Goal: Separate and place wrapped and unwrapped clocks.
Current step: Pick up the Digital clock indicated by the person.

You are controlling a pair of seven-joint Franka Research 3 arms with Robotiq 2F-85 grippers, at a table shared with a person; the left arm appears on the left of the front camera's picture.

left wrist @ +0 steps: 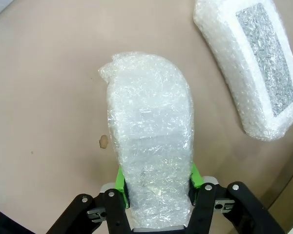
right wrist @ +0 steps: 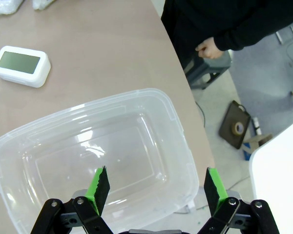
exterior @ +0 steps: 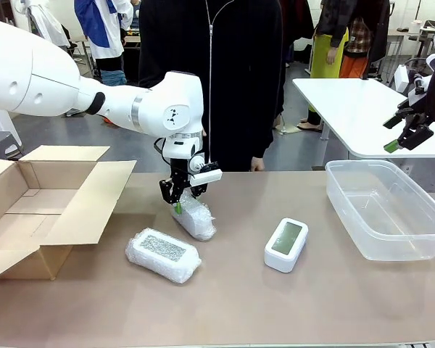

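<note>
Wrapped clock (exterior: pixel 196 217), a whitish bubble-wrap bundle, lies on the tabletop (exterior: pixel 275 304) just left of centre in the front view, with its far end pinched in my left tool (exterior: pixel 179 205). In my left wrist view the bundle runs up from the bottom edge through the middle of the frame. A green pad presses into the wrap on each side, so this tool is clamped on it. The bundle's underside appears to rest on the beige surface, though I cannot tell whether it is lifted at all. A second wrapped clock (exterior: pixel 163 254) lies just beside it, lower and to the left in the front view. It shows a grey speckled face through its wrap, and the two bundles look close to touching. The unwrapped clock (exterior: pixel 286 244), bare white with a pale grey-green screen facing up, sits alone right of centre, apart from both bundles. A cardboard box (exterior: pixel 87 206) stands open at the left edge of the frame, its flaps spread out. A clear plastic tub (exterior: pixel 362 164) stands at the right edge. My right tool (exterior: pixel 402 134) hangs high at the upper right of the front view, above the tub. In my right wrist view its two green-padded fingers are spread wide with nothing between them, and the tub's interior lies below. A person (exterior: pixel 225 72) in dark clothing stands at the far side of the tabletop, top centre, with one hand (right wrist: pixel 207 48) held near the tabletop's edge.
</note>
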